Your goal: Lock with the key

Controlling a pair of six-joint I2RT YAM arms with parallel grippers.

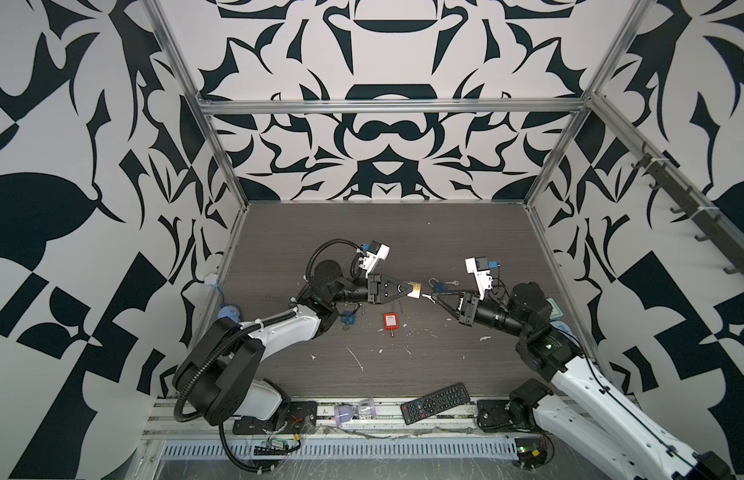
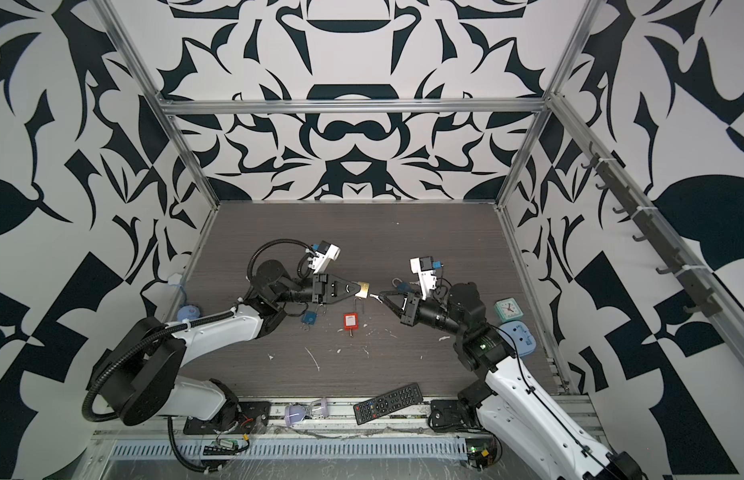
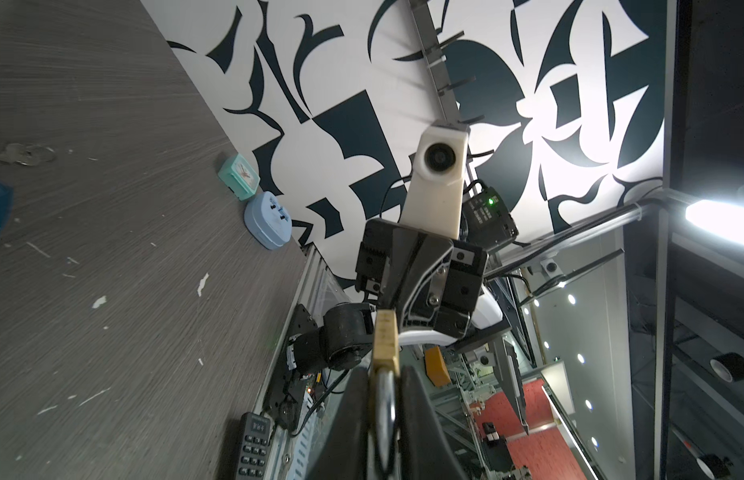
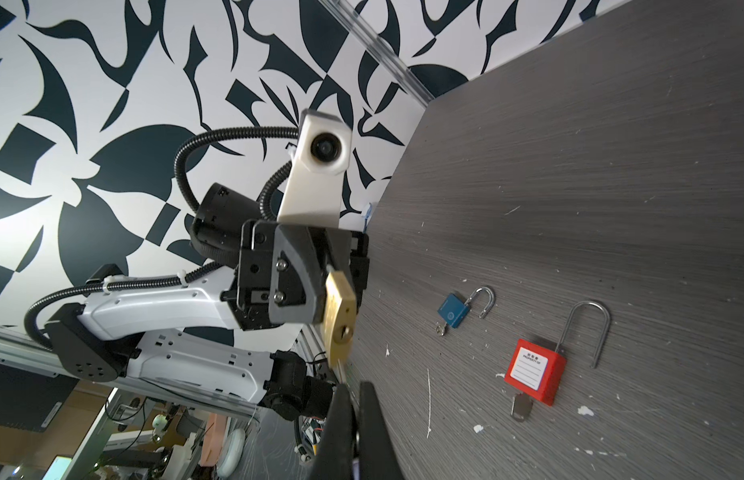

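One dark wood-grain table [image 1: 362,232]: the lock work is held above its middle.
Left gripper [image 1: 407,288]: clamped on the small brass padlock [image 1: 415,289], held clear of the table with its keyhole end turned rightward.
Right gripper [image 1: 434,297]: closed tight on the small silver key [image 1: 427,296], held just beside that end.
Progress: padlock and key are both lifted; the keyhole [image 4: 344,332] is seen empty, so inserting and turning are judged left.
Writing: "PROPERTY OF" is read on the white label [image 4: 528,366] of the red plastic padlock [image 4: 555,380] on the table.

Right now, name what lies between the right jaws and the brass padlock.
A silvery key, gripped by the shut right jaws, aimed at the padlock; seen in both top views.
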